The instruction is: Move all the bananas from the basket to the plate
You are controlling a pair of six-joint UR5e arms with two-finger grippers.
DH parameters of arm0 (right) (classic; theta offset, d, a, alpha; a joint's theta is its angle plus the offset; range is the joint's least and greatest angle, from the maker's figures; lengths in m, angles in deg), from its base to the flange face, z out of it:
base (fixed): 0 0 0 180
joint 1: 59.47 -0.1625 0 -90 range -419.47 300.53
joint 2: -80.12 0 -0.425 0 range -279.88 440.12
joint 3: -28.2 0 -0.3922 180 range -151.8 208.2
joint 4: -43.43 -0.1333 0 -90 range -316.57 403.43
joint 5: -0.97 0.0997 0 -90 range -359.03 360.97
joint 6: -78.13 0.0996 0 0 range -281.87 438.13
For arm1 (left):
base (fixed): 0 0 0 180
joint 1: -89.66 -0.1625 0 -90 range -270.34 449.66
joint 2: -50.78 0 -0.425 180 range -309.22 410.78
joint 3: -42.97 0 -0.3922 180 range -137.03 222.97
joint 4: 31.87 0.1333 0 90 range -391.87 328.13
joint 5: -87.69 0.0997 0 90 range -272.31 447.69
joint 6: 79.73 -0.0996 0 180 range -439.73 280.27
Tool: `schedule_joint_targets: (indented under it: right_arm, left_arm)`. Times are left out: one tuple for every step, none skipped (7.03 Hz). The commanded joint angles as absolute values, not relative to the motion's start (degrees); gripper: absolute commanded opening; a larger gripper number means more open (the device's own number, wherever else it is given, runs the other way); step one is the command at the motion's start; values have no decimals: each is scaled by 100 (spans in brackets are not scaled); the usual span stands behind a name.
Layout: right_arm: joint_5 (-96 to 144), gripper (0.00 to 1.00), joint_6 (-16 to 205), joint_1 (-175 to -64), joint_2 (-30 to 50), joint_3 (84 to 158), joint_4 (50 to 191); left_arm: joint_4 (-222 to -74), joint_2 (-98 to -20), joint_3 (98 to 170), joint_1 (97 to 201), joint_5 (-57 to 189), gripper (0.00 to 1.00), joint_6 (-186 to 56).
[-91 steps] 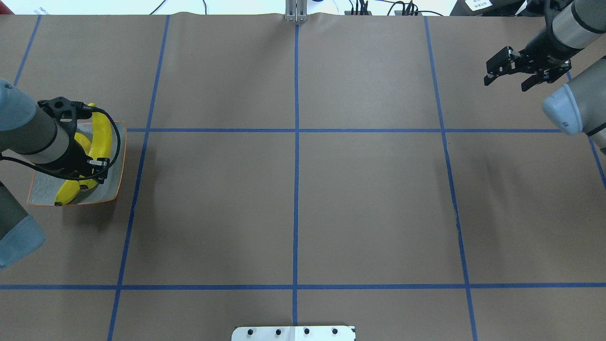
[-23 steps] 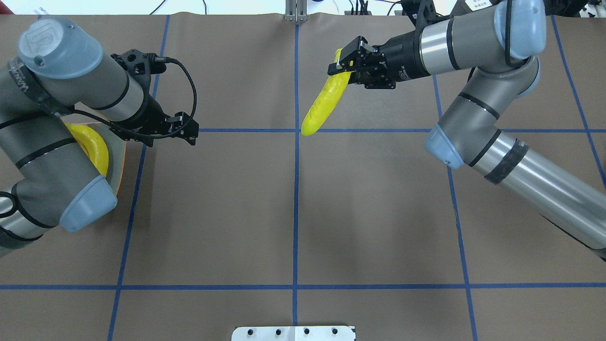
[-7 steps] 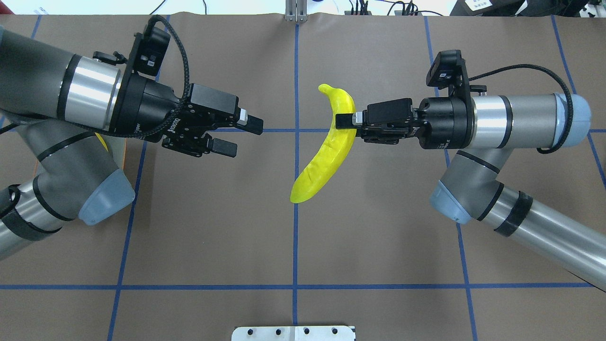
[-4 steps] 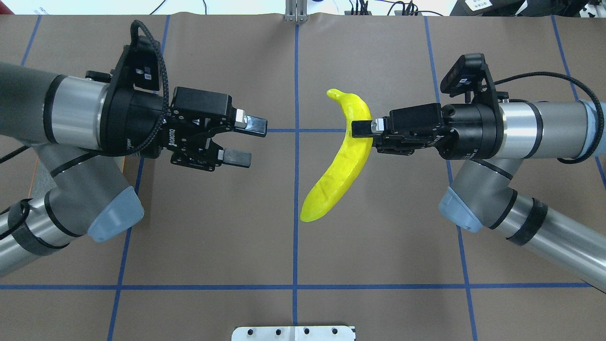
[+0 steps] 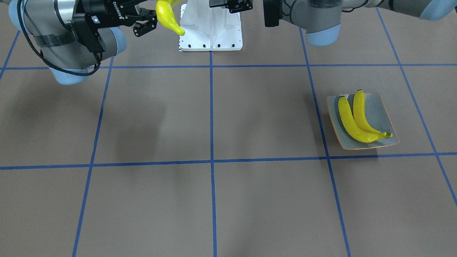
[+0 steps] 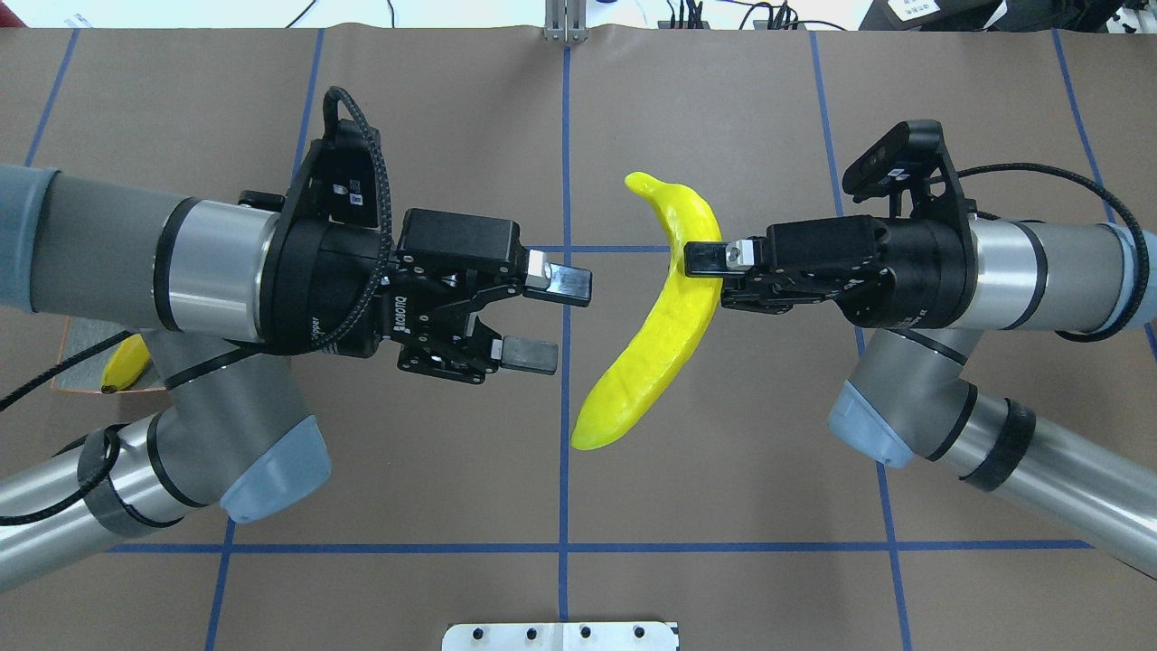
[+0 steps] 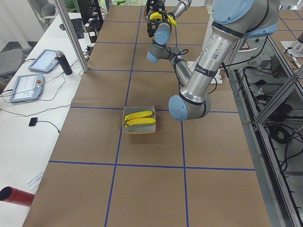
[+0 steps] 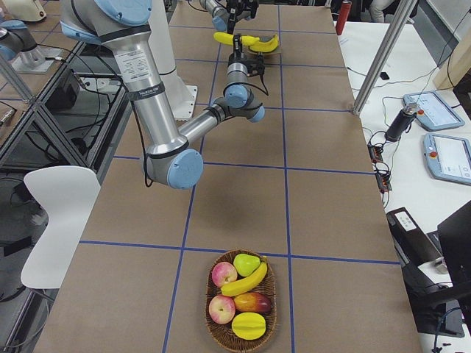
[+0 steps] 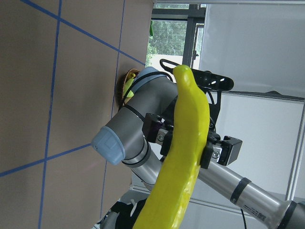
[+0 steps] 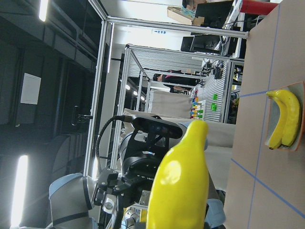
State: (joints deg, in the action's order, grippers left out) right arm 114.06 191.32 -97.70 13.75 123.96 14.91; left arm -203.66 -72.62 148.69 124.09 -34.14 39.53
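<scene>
The right gripper (image 6: pixel 704 269) pinches one banana (image 6: pixel 664 316) up in the air. The left gripper (image 6: pixel 551 319) is spread wide, near it. Two bananas (image 5: pixel 351 121) lie on the plate (image 5: pixel 382 107).

held banana (image 6: pixel 664 307) between left tool (image 6: pixel 547 318) and right tool (image 6: pixel 700 271) | two bananas (image 5: pixel 348 122) on plate (image 5: pixel 379 107)

The bananas (image 6: pixel 664 334) looked smooth, glossy plastic; the plate (image 5: pixel 379 107) was matt and dull; the worktop (image 6: pixel 723 452) was matt brown paper.
</scene>
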Motion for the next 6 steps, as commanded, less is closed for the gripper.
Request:
schedule_joint_targets:
  right_arm:
    - [11014, 0, 19133, -9394, 1385, 12374, 1084]
    - [10995, 0, 19133, -9366, 1385, 12391, 1021]
    - [10943, 0, 19133, -9349, 1420, 12391, 1012]
    - [10890, 0, 19133, -9322, 1438, 12400, 1012]
    - [10881, 0, 19133, -9313, 1438, 12391, 968]
    - [10802, 0, 19133, -9261, 1447, 12400, 968]
  left_arm:
    - [-20379, -7385, 14853, 12219, -3150, 100, 4015]
    - [-20379, -7394, 14827, 12149, -3062, 100, 4015]
    - [-20379, -7420, 14809, 12139, -3061, 100, 4015]
    - [-20370, -7429, 14800, 12078, -3061, 100, 4015]
    - [-20370, -7438, 14809, 12025, -3061, 100, 4015]
    - [-20370, -7429, 14835, 11903, -3061, 100, 4015]
